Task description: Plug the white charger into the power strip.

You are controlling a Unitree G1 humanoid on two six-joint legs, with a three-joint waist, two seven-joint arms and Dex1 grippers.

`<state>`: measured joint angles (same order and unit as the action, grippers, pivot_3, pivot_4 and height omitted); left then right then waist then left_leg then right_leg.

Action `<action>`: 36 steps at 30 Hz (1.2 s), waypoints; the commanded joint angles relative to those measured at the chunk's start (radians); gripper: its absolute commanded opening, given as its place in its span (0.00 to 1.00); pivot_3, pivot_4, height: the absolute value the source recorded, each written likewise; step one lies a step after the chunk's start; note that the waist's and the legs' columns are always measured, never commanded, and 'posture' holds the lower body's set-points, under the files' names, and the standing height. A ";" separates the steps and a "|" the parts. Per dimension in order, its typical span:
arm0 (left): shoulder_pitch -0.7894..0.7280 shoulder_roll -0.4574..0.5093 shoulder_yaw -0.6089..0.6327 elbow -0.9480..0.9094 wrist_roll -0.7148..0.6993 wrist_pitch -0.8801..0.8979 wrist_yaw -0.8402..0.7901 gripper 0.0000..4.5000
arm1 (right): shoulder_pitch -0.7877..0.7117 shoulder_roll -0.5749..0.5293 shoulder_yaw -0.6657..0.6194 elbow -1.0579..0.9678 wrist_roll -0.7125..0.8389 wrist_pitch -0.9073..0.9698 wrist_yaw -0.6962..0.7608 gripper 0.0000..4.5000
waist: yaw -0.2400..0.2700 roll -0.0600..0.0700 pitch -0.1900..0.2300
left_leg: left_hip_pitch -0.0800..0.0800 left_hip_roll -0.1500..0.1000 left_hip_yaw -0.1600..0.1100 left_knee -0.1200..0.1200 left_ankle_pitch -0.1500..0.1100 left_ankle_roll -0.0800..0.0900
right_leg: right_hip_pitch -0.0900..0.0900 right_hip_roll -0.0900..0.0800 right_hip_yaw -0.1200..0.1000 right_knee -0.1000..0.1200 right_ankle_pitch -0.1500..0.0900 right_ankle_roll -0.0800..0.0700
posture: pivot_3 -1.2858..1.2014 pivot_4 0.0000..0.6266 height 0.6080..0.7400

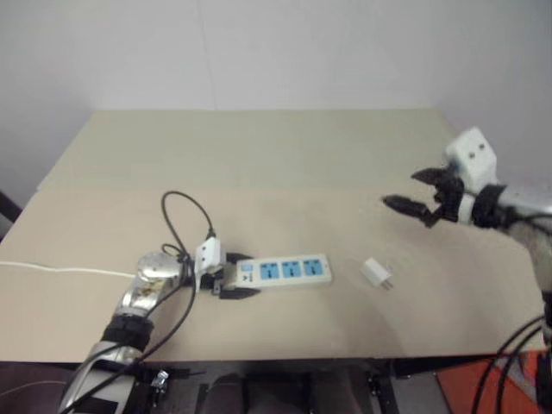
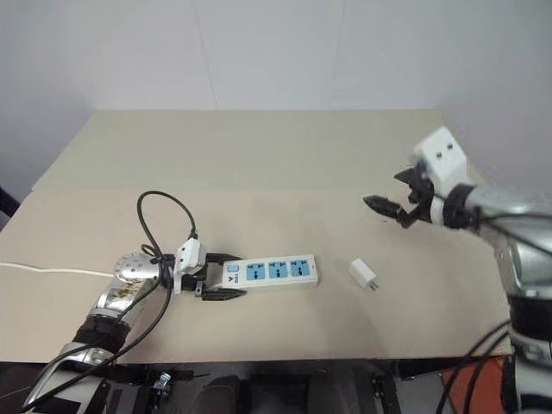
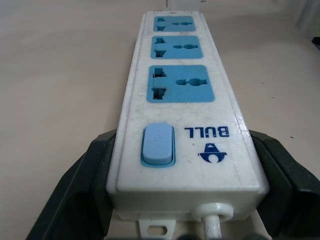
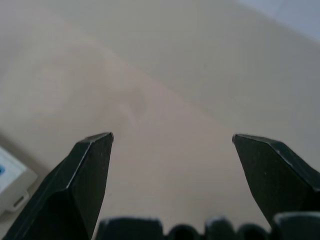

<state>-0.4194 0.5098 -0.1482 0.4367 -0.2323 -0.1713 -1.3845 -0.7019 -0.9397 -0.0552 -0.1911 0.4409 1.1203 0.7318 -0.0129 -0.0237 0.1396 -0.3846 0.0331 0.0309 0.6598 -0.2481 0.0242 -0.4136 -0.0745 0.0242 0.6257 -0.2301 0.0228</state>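
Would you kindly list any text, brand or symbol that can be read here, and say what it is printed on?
"BULL", in blue letters with a small blue logo beside it: on the power strip, next to its blue switch, upside down as the left wrist view shows it.
The switch carries a faint mark, too faint to read.
The white charger: no readable print.

Beige bench [image 1: 285, 155] against a pale wall, carrying a strip and a charger.

Lying flat near the front edge: white power strip [image 1: 286, 271] with three blue sockets, switch end toward the left, clasped there by the left claw [image 1: 235, 278]. Just to its right, apart from it, the small white charger [image 1: 376, 273]. White cord [image 1: 60, 270] trailing off the left edge.
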 commanded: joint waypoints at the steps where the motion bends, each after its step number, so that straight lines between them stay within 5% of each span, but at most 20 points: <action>1: 0.025 0.030 -0.008 -0.030 -0.005 -0.004 -0.046 0.73 | -0.125 -0.048 0.112 0.017 0.015 0.243 0.001 1.00 | 0.000 0.000 0.000 | -0.002 0.000 0.000 0.000 0.000 0.000 | -0.002 0.000 0.000 0.000 0.000 0.000 | 0.52 0.24 1.00; 6: 0.019 0.050 -0.004 -0.018 -0.014 -0.002 -0.073 0.73 | -0.349 -0.088 0.398 0.125 0.061 0.469 0.101 1.00 | 0.000 0.000 0.000 | -0.008 0.000 0.000 0.000 -0.001 0.001 | -0.009 -0.001 -0.001 0.002 0.000 0.000 | 0.52 0.24 1.00; 15: 0.018 0.044 -0.013 -0.024 -0.018 0.002 -0.086 0.73 | -0.483 -0.080 0.686 0.185 0.118 0.494 0.188 1.00 | 0.000 0.001 0.000 | -0.009 -0.001 0.000 0.000 -0.001 0.001 | -0.010 -0.001 -0.001 0.002 0.000 0.000 | 0.52 0.24 1.00; 36: 0.041 0.046 -0.023 -0.042 0.001 0.003 -0.051 0.73 | -0.376 0.073 0.776 0.261 0.033 0.464 0.100 1.00 | 0.000 0.001 0.000 | -0.008 -0.001 -0.001 0.002 -0.001 0.001 | -0.010 -0.001 -0.002 0.004 0.000 0.000 | 0.52 0.24 1.00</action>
<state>-0.3947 0.5468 -0.1546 0.3981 -0.2526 -0.1736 -1.4339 -1.0777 -0.8680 0.7349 0.0714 0.4842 1.5965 0.8396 -0.0126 -0.0229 0.1393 -0.3930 0.0321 0.0300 0.6614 -0.2488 0.0254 -0.4233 -0.0754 0.0222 0.6299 -0.2298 0.0229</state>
